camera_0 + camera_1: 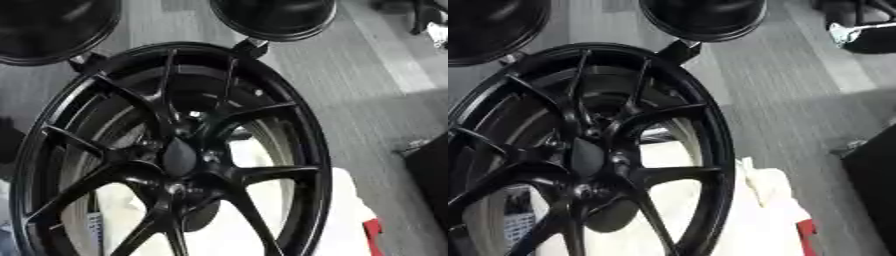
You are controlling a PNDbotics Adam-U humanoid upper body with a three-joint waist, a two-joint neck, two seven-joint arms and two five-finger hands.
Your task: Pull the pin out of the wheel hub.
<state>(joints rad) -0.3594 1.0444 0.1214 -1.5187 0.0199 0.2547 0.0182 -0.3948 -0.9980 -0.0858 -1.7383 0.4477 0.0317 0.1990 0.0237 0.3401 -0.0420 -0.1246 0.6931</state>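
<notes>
The black wheel [175, 150] stands tilted over a white cloth [767, 220] on the grey floor [367, 100] — hub [179, 157] central. No pin is discernible. Neither hand appears; state of the fingers cannot be told.

I see grey carpeted floor [367, 100] filling the frame's right, with a paler strip [398, 55] upper right.

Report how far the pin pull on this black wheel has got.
Done: nothing that shows. The black wheel stands tilted over white cloth, its hub at the centre of the spokes. In hand: nothing; neither robot hand appears in either eye view. I cannot make out a pin among the dark parts at the hub. Left: reach the hub, take the pin, pull it out.
</notes>
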